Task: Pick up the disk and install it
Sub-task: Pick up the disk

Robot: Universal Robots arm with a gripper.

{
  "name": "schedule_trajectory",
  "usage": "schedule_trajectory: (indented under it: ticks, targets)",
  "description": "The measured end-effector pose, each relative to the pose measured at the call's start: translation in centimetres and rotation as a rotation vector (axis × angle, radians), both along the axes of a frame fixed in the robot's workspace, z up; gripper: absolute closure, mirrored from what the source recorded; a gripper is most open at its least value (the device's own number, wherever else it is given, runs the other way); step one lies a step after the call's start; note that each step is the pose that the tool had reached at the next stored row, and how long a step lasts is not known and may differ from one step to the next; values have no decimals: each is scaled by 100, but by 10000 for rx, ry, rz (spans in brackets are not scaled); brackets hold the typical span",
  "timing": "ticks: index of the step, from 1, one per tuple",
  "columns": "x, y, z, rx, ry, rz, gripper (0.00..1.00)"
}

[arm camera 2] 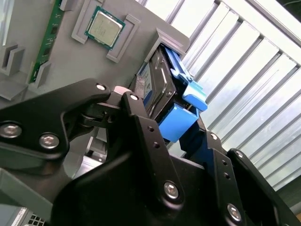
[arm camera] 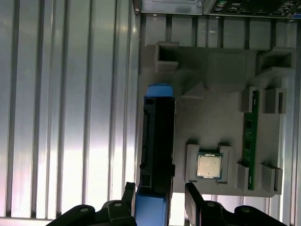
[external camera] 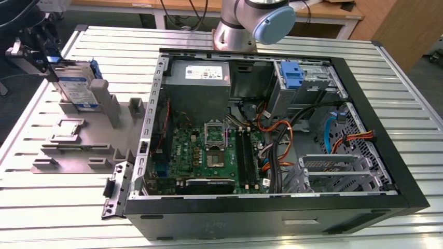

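The disk (external camera: 78,88) stands on edge in a slot of the grey fixture (external camera: 90,150), on the exterior view's left. It is silver with a white-and-blue label and blue rails. My gripper (external camera: 50,67) is at its upper end. In the first wrist view the disk (arm camera: 157,141) shows edge-on, and my gripper (arm camera: 160,202) straddles its blue end: one finger (arm camera: 129,197) is beside the blue part and the other finger (arm camera: 193,200) stands a small gap away. In the second wrist view the disk (arm camera 2: 162,84) sits between the fingers of the gripper (arm camera 2: 176,127), which is open.
The open computer case (external camera: 405,171) lies on the slatted metal table (external camera: 41,218), with a blue latch piece (external camera: 294,78) in its drive bay and a grey box (external camera: 201,75) beside it. A processor chip (arm camera: 209,165) and a memory stick (arm camera: 249,127) rest in the fixture. The arm's base (external camera: 252,23) stands behind the case.
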State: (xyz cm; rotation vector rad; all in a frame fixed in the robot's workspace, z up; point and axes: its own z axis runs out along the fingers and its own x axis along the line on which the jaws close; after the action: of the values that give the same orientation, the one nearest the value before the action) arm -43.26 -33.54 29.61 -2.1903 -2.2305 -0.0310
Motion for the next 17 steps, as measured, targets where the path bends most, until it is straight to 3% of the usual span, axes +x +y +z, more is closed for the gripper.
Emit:
schedule_trajectory:
  ticks: [11, 17]
  targets:
    - [-14, 52, -53, 0, 2, -110, 46]
    - [-24, 59, -60, 0, 1, -170, 46]
